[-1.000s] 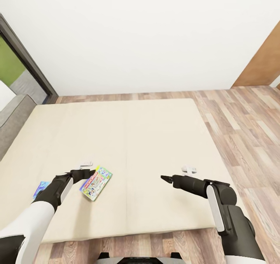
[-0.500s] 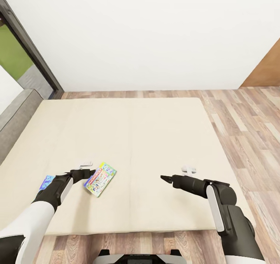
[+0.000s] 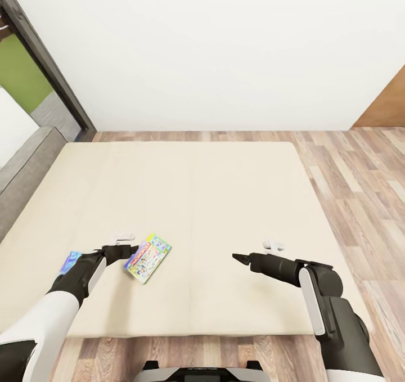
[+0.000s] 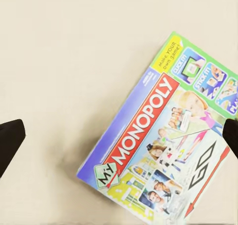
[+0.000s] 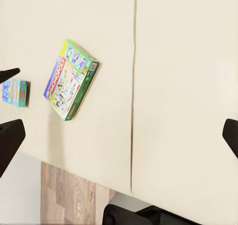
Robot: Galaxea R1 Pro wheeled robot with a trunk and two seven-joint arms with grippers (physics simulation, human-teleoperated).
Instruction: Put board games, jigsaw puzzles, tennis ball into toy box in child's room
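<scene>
Left pincer (image 3: pixel 125 247), fingers spread apart, hovers over the white-green, red-edged Monopoly box (image 4: pixel 171 138) on the bed (image 3: pixel 214 202)

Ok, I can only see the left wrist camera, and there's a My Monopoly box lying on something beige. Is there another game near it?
Observer: Yes. In the head view a smaller blue game box lies on the bed too, on the other side of the left arm from the Monopoly box.
Operator: Is the Monopoly box close to the edge of the bed?
Observer: Fairly. The right wrist view shows it near the mattress edge closest to the robot, with wood floor just past that edge.
Operator: What's the other arm doing?
Observer: The right fingers are spread wide with nothing between them, over bare mattress to the right of both games.
</scene>
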